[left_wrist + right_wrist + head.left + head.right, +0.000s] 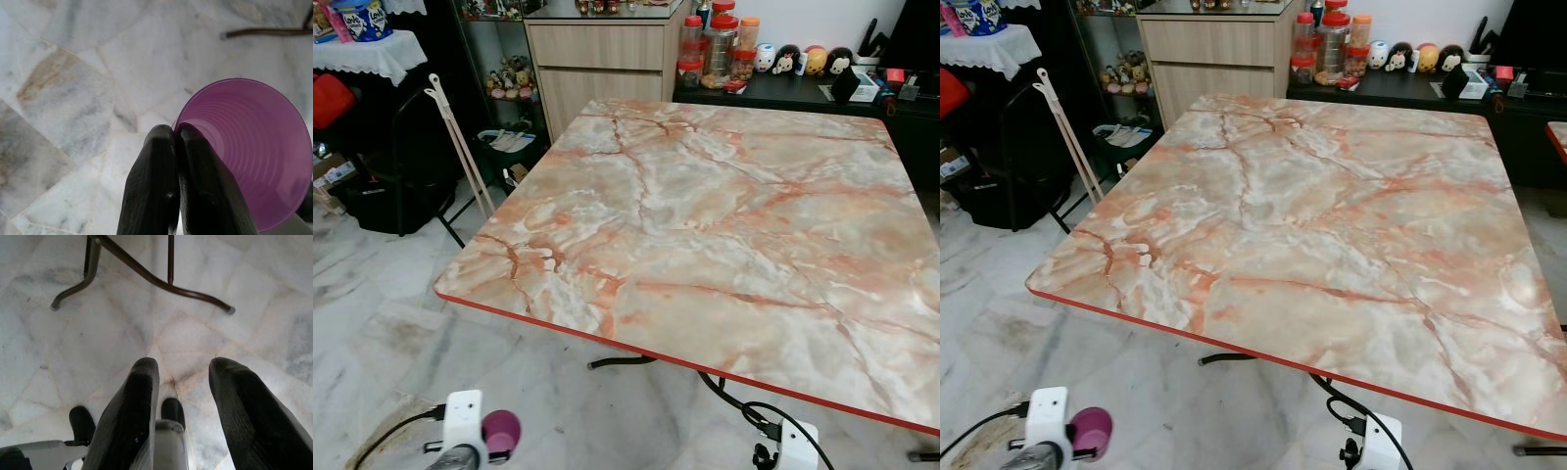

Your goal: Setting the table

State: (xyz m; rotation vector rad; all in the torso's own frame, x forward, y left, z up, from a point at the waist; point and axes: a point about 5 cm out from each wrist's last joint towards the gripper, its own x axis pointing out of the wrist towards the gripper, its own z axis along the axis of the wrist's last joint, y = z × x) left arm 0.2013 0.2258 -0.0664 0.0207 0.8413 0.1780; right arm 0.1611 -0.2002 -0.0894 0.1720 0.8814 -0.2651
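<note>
Cup (249, 152) rim pinched by left gripper (176, 142) below table (705, 225) edge at 7 o'clock; lift clear, set upright; right gripper (183, 382) released, idle.

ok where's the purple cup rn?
The purple cup is pinched by its rim in the left gripper, held low over the marble floor at the robot's left, short of the table's near edge.

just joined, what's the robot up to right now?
It stands at the near edge of the marble-patterned table, whose top is bare. The left gripper is shut on the rim of a purple cup, held low over the floor, below the tabletop. The right gripper hangs open above the floor near the table's metal legs, holding nothing. The cup is not yet on the table.
</note>
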